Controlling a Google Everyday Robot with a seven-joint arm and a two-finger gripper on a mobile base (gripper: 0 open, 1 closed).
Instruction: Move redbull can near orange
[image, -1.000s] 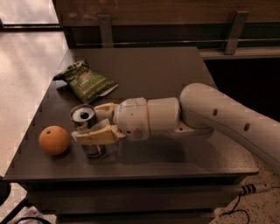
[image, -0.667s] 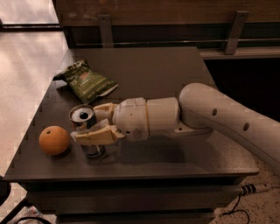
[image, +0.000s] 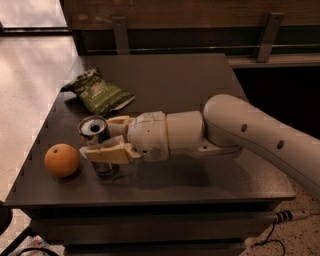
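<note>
Dark grey table (image: 200, 85) with a flat matte top stood on a pale speckled floor (image: 30, 75), with a dark wooden wall and metal brackets behind it.

End effector (image: 96, 136): cream-coloured, two fingers, positioned over the front-left part of the table and pointing toward the left edge. The near finger (image: 107, 152) lay across the front of the slim silver-and-blue metal redbull can (image: 93, 128). The far finger (image: 119, 121) sat behind it. Fingers were opening around the can, one on each side.

Redbull can: upright, its base on the table, silver top with the opening visible from above. Lower body showed beneath the near finger.

Round orange fruit (image: 62, 160): on the table just to the left of the can, close to the front-left corner. A narrow gap separated the orange from the can; not touching. The near fingertip reached toward the orange without contact.

Crumpled green snack bag (image: 100, 93): lay flat behind the can, near the left edge, apart from both can and end effector.

White cylindrical wrist housing (image: 160, 135) extended rightward from the fingers and hovered low over the table, casting a shadow beneath it. Light grey rounded arm link (image: 260, 132) continued from the wrist, past the right edge of the table and out of frame at lower right.

Black-and-white cable plug (image: 285, 216) lay on the floor by the table's front-right corner.
</note>
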